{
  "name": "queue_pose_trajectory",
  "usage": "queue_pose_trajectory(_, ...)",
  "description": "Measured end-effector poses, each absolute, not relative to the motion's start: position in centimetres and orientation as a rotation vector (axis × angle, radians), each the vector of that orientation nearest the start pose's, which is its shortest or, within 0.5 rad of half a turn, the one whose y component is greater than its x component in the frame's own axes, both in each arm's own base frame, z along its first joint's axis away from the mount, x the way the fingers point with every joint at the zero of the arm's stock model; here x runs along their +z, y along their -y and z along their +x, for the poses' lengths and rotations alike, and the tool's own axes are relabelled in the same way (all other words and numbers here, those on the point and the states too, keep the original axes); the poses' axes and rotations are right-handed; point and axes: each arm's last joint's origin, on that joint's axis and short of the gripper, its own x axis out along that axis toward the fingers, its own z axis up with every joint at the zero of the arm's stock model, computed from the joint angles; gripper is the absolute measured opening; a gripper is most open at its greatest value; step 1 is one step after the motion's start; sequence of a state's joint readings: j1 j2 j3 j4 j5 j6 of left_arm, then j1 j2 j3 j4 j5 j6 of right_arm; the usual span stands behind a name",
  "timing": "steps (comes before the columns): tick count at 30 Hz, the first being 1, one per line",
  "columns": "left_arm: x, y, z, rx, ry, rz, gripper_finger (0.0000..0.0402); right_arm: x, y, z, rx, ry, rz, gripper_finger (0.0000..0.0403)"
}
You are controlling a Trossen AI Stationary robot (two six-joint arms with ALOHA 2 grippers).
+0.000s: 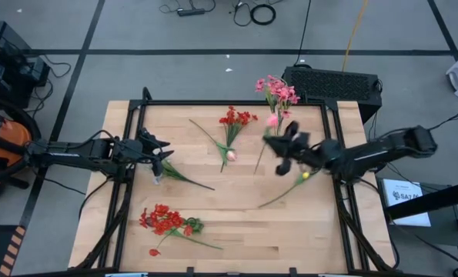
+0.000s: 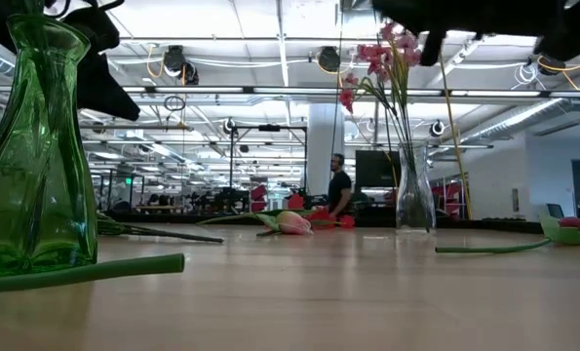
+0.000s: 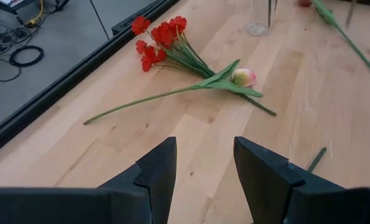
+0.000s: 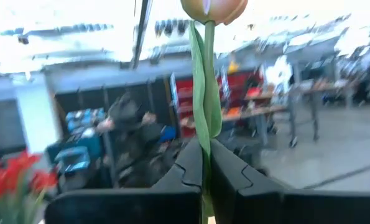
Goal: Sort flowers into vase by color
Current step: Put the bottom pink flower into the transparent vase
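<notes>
Landmark: clear vase (image 2: 413,200), far-centre of table (image 1: 236,231), holding pink blooms (image 1: 277,92).

1. Right gripper (image 1: 284,146): in the air just beside the clear vase, on its near side. Jaws clenched on a pink tulip (image 4: 213,7); stalk pinched between the fingers (image 4: 234,174), bud upright above them in right wrist view. In high view the pink bud (image 1: 272,121) sits next to the vase.

2. Left gripper (image 1: 161,158): well to the left of the clear vase, over table's left part, beside the green vase (image 2: 34,156). Jaws released, gap between fingers (image 3: 157,171), nothing held.

3. Green vase: left side of table, well apart from the clear vase. A green stalk (image 2: 80,273) lies on the wood at its base; whether it touches, can't tell.

4. Red blossom cluster w/ pale pink tulip (image 3: 243,77): flat on table, left of the clear vase, between the two vases. Red heads (image 1: 236,117) point to far edge; tulip bud lies at the stalks' near end, stalks crossing.

5. 2nd red cluster (image 1: 163,221): flat, near-left part of table, well apart from the clear vase.

6. Long-stalk flower, small reddish bud (image 1: 305,176): flat on table, near side of the clear vase, under right arm.

7. Person (image 2: 339,187): standing in room behind table, seen left of the clear vase in low view.
</notes>
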State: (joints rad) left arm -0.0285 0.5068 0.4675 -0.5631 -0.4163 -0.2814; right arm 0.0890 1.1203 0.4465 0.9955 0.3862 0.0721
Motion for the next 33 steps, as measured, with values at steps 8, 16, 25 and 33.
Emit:
queue_pose_trajectory(8,22.8,-0.9,11.5,0.455,-0.544,-0.086,0.0168,29.5,2.1,17.6,-0.37,0.39,0.018,0.0)
queue_pose_trajectory(16,22.9,-0.9,11.5,0.454,-0.542,-0.082,0.0168,30.9,3.5,14.7,-0.483,0.367,-0.093,0.0)
queue_pose_trajectory(25,22.9,-0.9,11.5,0.454,-0.541,-0.084,0.0168,29.9,4.5,14.5,-0.552,0.232,-0.151,0.0)
queue_pose_trajectory(33,22.9,-0.9,11.5,0.454,-0.54,-0.086,0.0168,28.2,5.5,16.2,-0.572,0.097,-0.151,0.0)
